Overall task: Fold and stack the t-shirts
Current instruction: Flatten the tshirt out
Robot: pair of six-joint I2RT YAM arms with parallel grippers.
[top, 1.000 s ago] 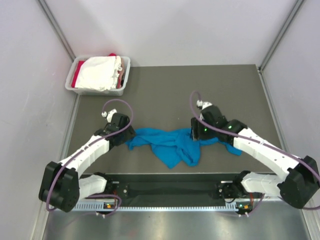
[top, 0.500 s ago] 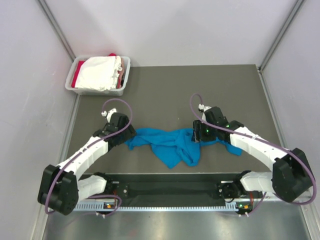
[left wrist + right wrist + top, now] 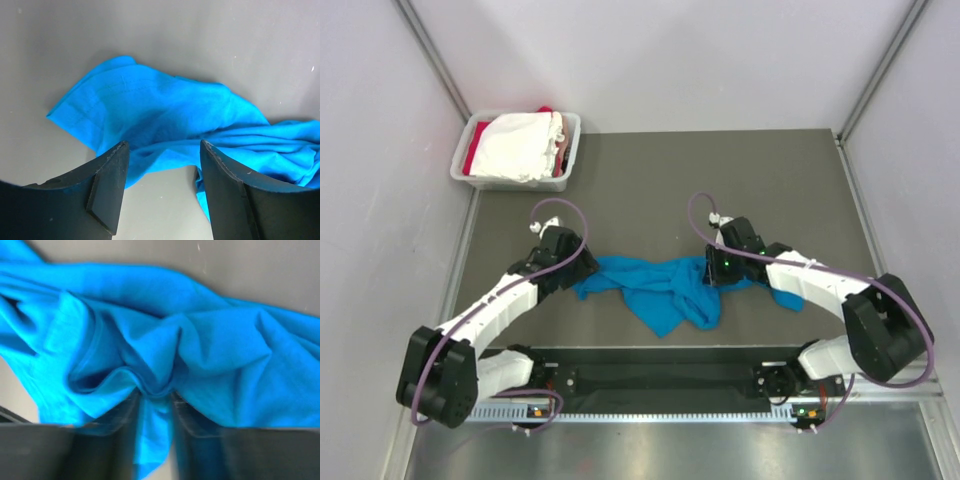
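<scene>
Big dark table (image 3: 740, 180), and the blue t-shirt (image 3: 655, 290) is lying crumpled across the near middle of it, stretched out between the two arms. Way off at the far left corner there's the pale tub (image 3: 510, 183) with the white shirt (image 3: 520, 145) piled on top and the red one (image 3: 472, 158) peeking out along its left side.

The right gripper (image 3: 152, 405) is clamped down on a bunched fold of the blue cloth, with its fingers pinched close and fabric squeezed up between them. The left gripper (image 3: 162, 185) sits at the shirt's left end with its jaws standing wide apart and nothing pinched. The sleeve is spread out just past the tips, and I can't tell if they touch it.

Compared with a second ago, the right arm's elbow has swung inward and its gripper has come down toward the cloth. The left gripper has nudged slightly right. The shirt looks pretty much the same shape.
</scene>
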